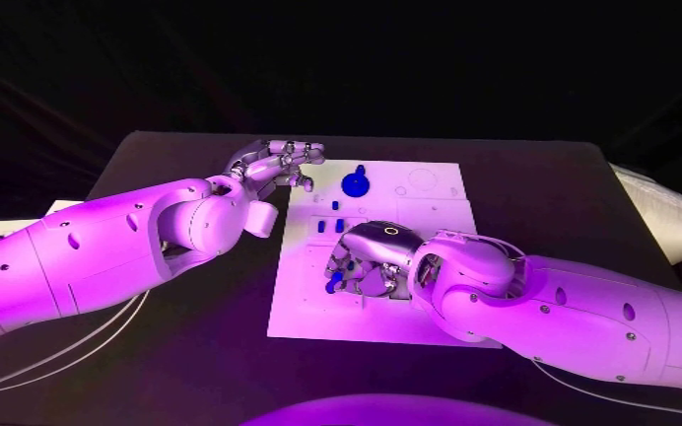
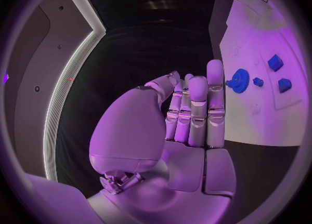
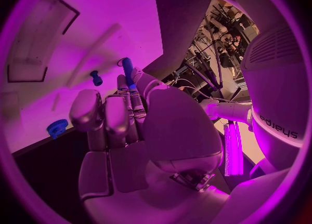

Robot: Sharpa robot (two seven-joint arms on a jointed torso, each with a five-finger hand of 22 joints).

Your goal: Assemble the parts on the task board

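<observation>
Head camera: high above, looking down on the black table (image 1: 170, 347), white rectangular task board (image 1: 427, 184) central. Left wrist camera: close behind the silver left hand (image 2: 185, 125), facing across the board. Right wrist camera: close behind the silver right hand (image 3: 124, 130), facing the board. All share the board.
</observation>
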